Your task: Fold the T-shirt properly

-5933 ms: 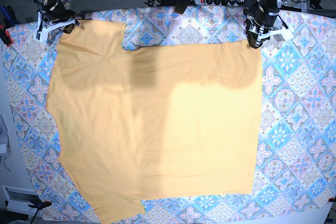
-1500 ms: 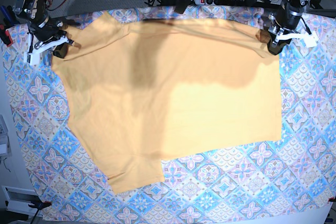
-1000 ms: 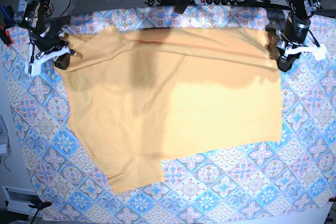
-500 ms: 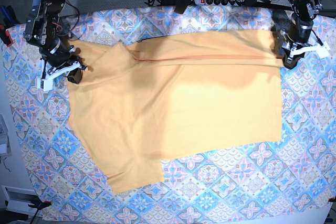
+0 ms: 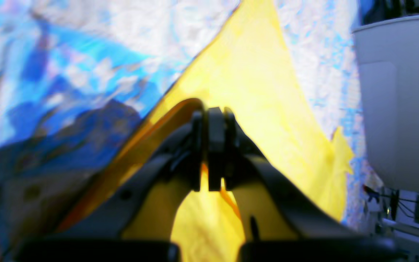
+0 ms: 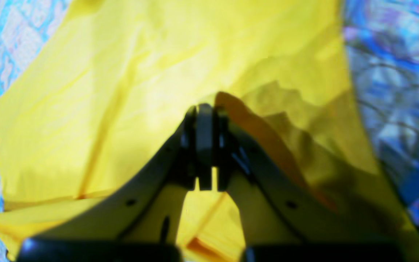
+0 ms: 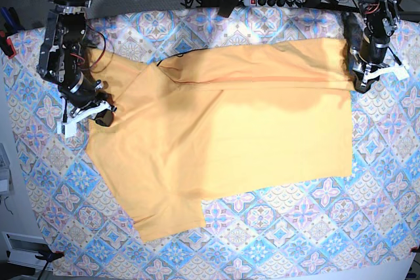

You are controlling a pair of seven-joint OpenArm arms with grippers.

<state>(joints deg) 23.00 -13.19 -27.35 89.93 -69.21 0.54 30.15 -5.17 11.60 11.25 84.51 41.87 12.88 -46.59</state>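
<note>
**Far edge of the shirt carried toward the near side, both arms pinching**

The T-shirt [image 7: 223, 149] lies spread on the patterned tablecloth [image 7: 387, 181] that covers the desk, its long axis running left to right across the base view. Its far edge is lifted and doubled over toward the near side, making a fold line that runs left to right along the far part of the cloth.

The right gripper [image 7: 98, 115], at the left of the base view, has its jaws pressed together on a bunched corner of yellow fabric; its wrist view shows the cloth rising up between the closed jaws [image 6: 205, 145]. The left gripper [image 7: 362, 82], at the right of the base view, likewise pinches the shirt's far-right corner, with fabric draped over the closed jaws [image 5: 209, 145].

From both pairs of jaws the rest of the shirt lies toward the near side. The right gripper sits nearer than the left, so the fold line slants; the left arm probably needs to come nearer to square it before release.
</note>
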